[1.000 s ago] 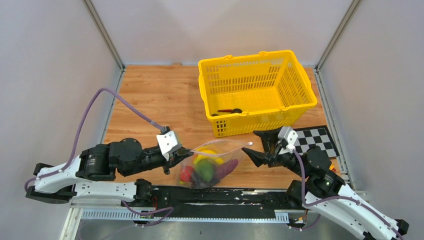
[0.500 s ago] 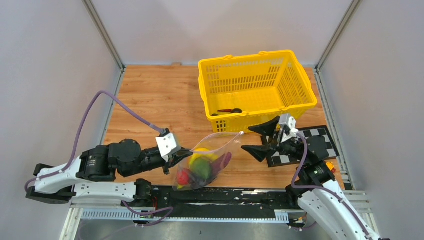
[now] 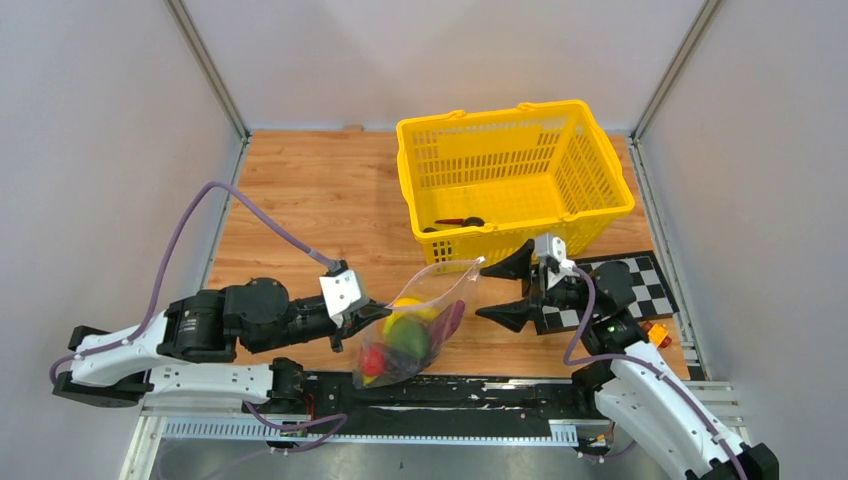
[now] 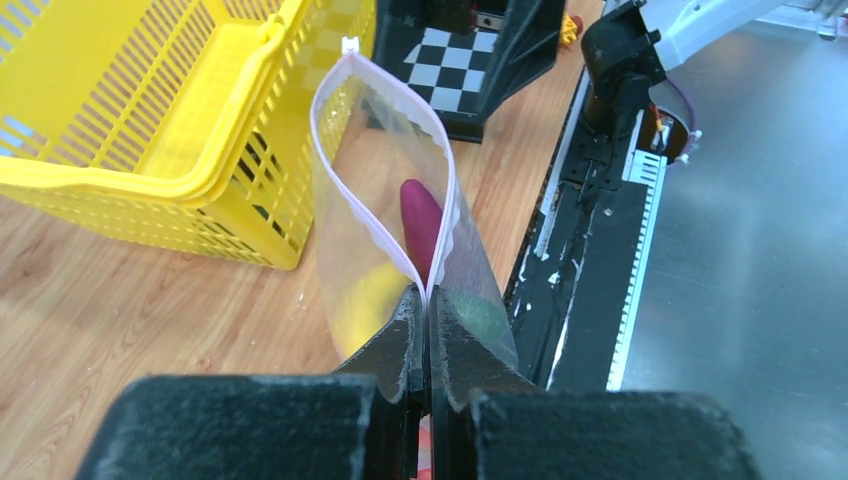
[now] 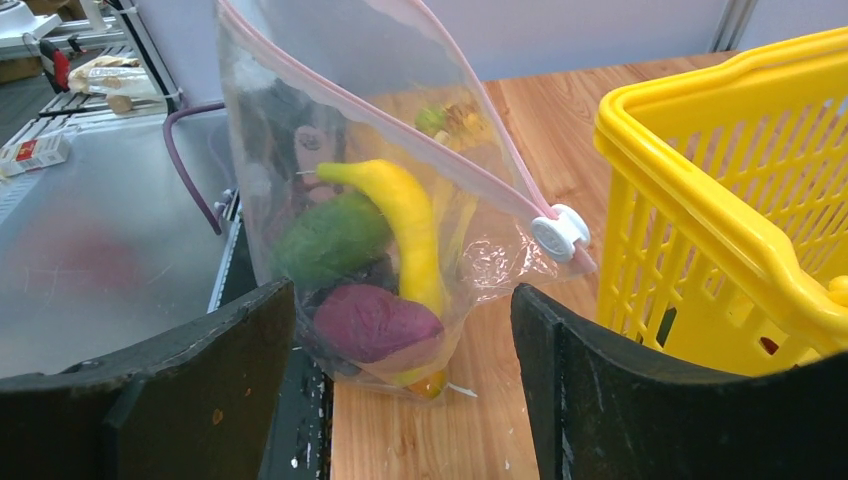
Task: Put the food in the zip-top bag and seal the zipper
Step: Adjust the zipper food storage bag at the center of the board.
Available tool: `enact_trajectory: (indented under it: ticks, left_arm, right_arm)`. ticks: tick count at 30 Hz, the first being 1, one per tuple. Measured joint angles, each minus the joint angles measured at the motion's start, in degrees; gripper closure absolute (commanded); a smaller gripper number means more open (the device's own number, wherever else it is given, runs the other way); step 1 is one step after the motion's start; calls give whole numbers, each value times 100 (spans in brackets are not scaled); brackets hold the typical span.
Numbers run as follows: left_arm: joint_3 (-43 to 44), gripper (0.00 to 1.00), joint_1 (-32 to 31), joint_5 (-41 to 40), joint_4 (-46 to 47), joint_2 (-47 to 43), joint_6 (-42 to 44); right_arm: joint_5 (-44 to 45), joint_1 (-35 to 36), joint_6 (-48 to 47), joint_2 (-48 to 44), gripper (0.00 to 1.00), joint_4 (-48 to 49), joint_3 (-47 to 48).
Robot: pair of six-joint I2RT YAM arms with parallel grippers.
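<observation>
Holding the zip-top bag point(image 3: 420, 320) by 1 end of its mouth: left end effector point(image 3: 372, 316) is clamped fully closed on the zipper point(image 4: 316, 140), no gap between the jaws in the left wrist view. Bag hangs lifted and tilted, mouth up and toward the yellow basket point(image 3: 500, 245), bottom down by the near edge of the desk point(image 3: 300, 190) next to the black rail point(image 3: 480, 390). Cannot tell if the bottom rests on anything.

Zipper is not sealed. From the pinch point the 2 pink strips bow apart into an open loop and meet again at the white tab point(image 5: 560, 232) at the far end.

Food is all inside the bag: banana point(image 5: 405, 215) upright, green piece point(image 5: 330, 240) beside it, purple piece point(image 5: 375, 322) underneath. Top view also shows a red piece point(image 3: 374, 358) at the low corner.

Right end effector point(image 3: 495, 290) is spread wide and holds nothing. It points at the tab end of the bag. In the right wrist view the tab sits just beyond the tip of the basket-side jaw, apart from both jaws.

Basket stands just beyond the bag with a few small dark items on its floor, too small to identify. Checkerboard point(image 3: 640, 285) lies flat on the desk under the right arm.
</observation>
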Motion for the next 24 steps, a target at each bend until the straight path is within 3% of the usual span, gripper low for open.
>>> enact_trajectory:
  ticks: [7, 18, 22, 24]
  left_arm:
    - [149, 100, 0, 356, 9, 260, 2]
    - [184, 100, 0, 566, -70, 179, 2]
    - [188, 100, 0, 715, -68, 170, 4]
    - [188, 100, 0, 772, -66, 125, 4]
  right_arm:
    - [-92, -149, -85, 699, 22, 286, 44]
    - [-710, -643, 197, 748, 21, 758, 262]
    - [-988, -649, 234, 931, 28, 831, 313]
    - [-1209, -651, 234, 981, 39, 828, 321]
